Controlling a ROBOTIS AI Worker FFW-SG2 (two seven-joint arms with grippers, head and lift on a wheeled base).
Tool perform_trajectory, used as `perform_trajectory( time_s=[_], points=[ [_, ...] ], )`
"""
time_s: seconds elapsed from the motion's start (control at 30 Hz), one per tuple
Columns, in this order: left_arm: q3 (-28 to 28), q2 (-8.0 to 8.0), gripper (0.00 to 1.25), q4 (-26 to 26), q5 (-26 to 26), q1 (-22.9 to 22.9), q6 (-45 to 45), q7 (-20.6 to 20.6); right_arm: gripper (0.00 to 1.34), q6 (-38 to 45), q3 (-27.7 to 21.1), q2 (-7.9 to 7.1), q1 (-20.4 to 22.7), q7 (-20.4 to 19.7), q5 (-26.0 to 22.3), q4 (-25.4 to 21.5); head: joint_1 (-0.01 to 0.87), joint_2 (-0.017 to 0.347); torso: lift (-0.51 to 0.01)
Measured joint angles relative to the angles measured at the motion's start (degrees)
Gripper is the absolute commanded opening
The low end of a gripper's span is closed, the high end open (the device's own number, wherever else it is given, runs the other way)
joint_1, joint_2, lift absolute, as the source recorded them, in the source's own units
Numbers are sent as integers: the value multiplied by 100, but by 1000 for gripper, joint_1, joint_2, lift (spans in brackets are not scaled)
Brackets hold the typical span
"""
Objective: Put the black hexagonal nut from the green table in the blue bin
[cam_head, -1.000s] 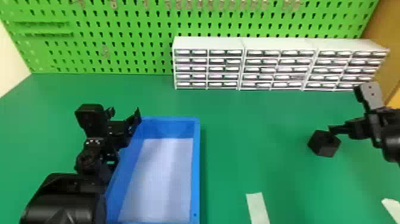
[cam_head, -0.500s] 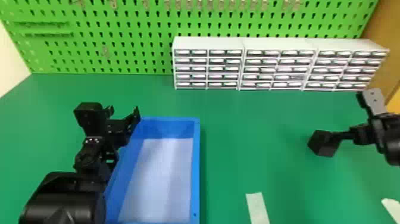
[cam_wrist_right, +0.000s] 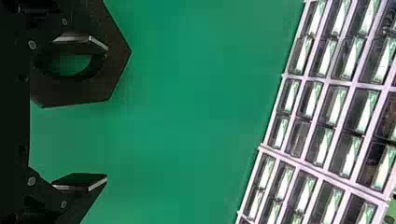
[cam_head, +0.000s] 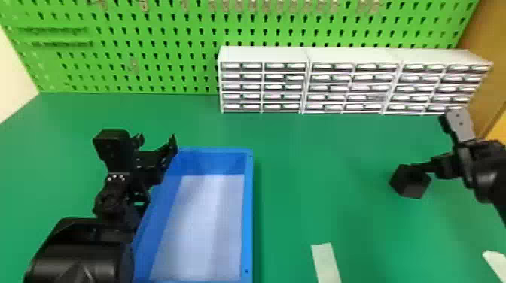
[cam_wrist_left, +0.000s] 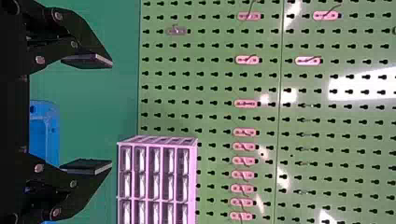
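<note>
Head view: right hand [cam_head: 418,167] is open at the nut [cam_head: 411,186].

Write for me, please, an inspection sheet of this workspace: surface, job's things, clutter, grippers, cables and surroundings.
Surface: green table, flat.
Job's things: black hexagonal nut on the table, outside the blue bin, to its right.
Clutter: two pale strips on the table, near the front.
Left gripper: jaws apart, nothing between them, by the bin's left side.
Right gripper: jaws apart, at the nut; one overlaps its hole in the wrist view, contact cannot be told.
Cables: nothing seen.
Surroundings: white drawer units at the back, green pegboard behind.
</note>
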Motion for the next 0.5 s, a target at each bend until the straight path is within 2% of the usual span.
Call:
perform_trajectory(
  time_s=[0.5],
  points=[
    [8,0,762,0,0,-4,-2,-7,1029,-381,-187,200,-307,-284,245,819,686,51,-96]
  ],
)
